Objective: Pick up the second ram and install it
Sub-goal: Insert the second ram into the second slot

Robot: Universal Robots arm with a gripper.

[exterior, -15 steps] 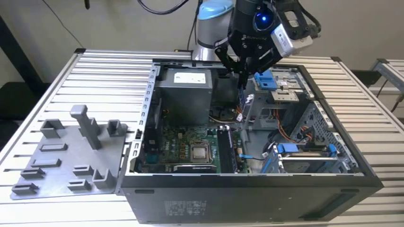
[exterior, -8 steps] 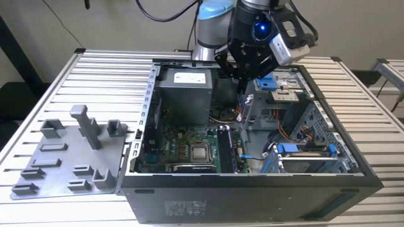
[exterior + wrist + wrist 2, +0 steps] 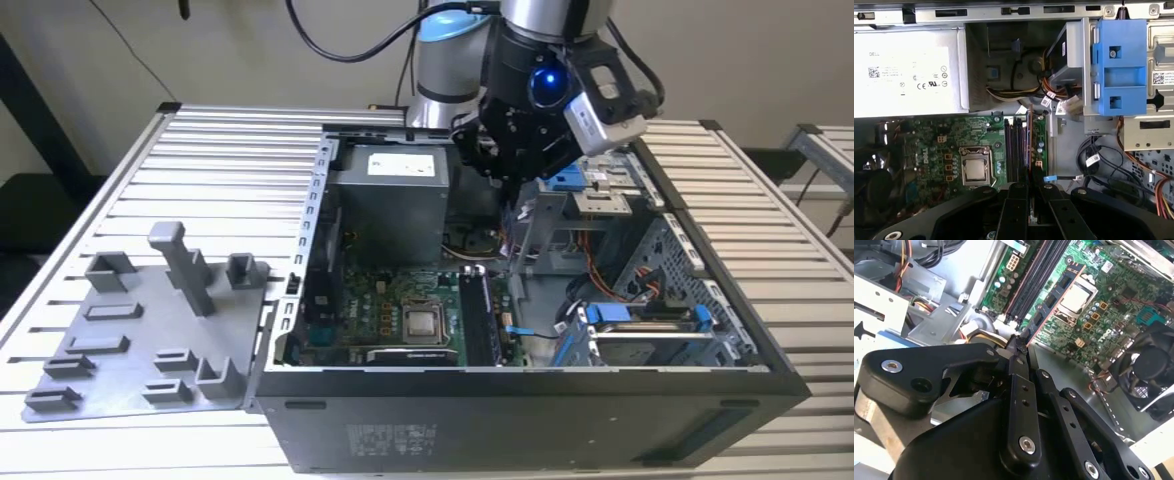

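Here, the pincer (image 3: 1021, 347) gripped the second ram (image 3: 1056, 290).
It hung edge-on above the motherboard's memory slots (image 3: 1015, 150), beside the CPU socket (image 3: 975, 170).

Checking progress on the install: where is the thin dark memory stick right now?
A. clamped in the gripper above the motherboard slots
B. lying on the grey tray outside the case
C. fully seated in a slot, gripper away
A: in the second wrist view the gripper pinches the thin dark memory stick, which hangs over the green motherboard.

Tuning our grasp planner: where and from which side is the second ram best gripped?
Grip the second ram at one end of the strip, jaws pressing its two flat faces, coming from above onto its top edge as the gripper does here; its thin flat shape offers nothing else to clamp.
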